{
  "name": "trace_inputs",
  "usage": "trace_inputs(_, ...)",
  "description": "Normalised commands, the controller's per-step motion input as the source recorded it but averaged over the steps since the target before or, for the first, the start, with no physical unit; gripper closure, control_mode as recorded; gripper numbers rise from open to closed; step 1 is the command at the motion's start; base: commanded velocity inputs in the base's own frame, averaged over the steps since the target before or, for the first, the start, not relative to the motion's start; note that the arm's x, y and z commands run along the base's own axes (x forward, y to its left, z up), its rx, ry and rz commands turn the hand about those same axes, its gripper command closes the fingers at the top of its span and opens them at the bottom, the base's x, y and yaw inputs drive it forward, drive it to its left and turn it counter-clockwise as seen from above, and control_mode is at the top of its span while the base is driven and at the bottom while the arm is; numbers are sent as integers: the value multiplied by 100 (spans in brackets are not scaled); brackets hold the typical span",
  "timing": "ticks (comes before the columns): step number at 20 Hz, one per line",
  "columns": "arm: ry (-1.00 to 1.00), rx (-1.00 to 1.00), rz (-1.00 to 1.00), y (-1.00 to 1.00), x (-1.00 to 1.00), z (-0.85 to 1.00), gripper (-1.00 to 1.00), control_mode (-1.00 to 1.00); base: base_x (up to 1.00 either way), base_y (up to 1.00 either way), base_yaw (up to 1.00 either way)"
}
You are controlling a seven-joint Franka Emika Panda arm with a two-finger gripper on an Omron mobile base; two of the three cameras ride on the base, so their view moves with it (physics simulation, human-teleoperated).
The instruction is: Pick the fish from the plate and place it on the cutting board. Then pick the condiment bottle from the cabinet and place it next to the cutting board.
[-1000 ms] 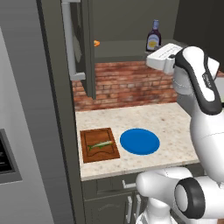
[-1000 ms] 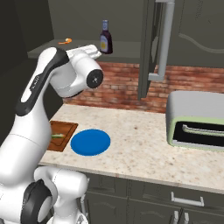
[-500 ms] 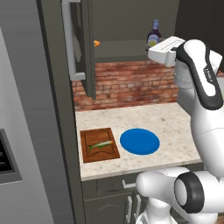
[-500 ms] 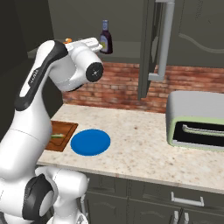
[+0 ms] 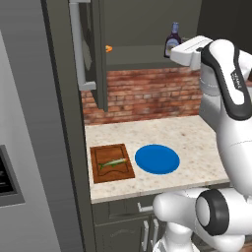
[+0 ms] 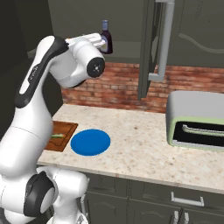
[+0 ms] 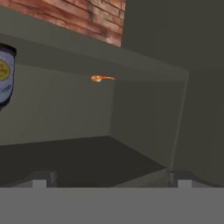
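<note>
1. We see the fish [image 5: 112,163] lying on the cutting board [image 5: 111,163], beside the blue plate [image 5: 157,159].
2. The bottle [image 5: 172,41] stands on the cabinet shelf [image 5: 133,63]; its label shows at the hand view's left edge.
3. The gripper [image 7: 111,177] is raised to shelf level with fingers spread, holding nothing.
4. A small orange item [image 7: 103,78] lies deep in the cabinet.

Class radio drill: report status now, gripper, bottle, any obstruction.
Gripper open, empty, raised at the cabinet shelf. Dark bottle with pale cap upright on shelf, untouched. Nothing seen blocking.
</note>
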Motion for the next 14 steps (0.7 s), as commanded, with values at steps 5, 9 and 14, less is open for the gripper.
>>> trace_inputs(5,0,0,-1,-13,9,0,-100,-100,0,0,0)
trace_inputs(9,0,1,-1,-15,9,0,-100,-100,0,0,0)
trace_inputs(14,0,0,-3,-14,17,0,-100,-100,0,0,0)
